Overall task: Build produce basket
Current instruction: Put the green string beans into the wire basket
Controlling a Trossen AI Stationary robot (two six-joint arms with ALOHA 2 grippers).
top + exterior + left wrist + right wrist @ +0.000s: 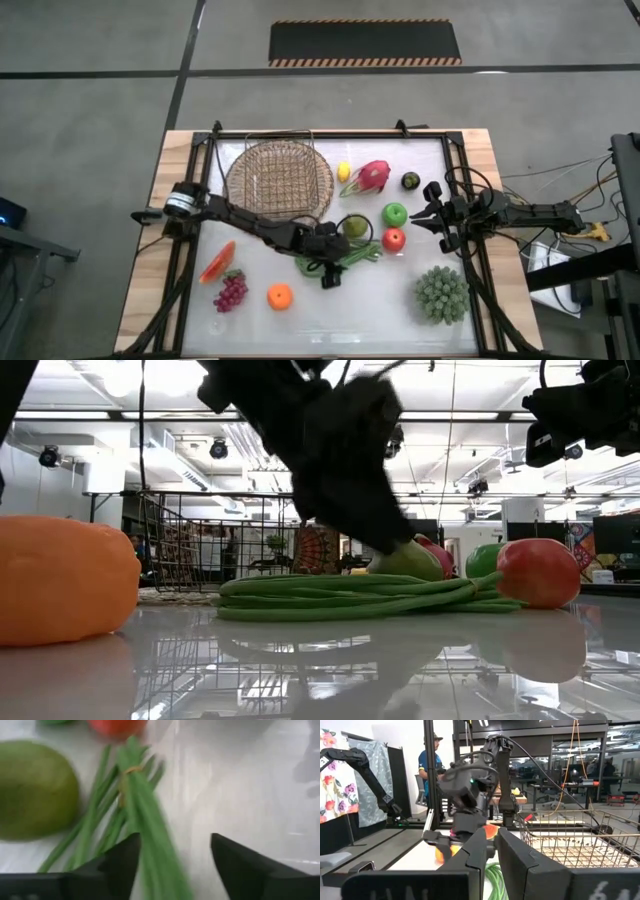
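The left gripper [330,272] hangs low over the beans [358,255] mid-table, fingers [117,865] apart, the bundle running between them, beside the pear [35,790]. The basket [279,178] sits behind. The right gripper [428,212] waits closed by the apples [394,227]

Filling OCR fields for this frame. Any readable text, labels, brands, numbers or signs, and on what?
No text can be read in any view.
Pale marks on the dark body of the right gripper, seen in the right wrist view: possibly digits, too blurred to read.
Striped mat on the floor beyond the table: yellow and black hazard edging only, no words.
Basket and produce: no labels or stickers visible.
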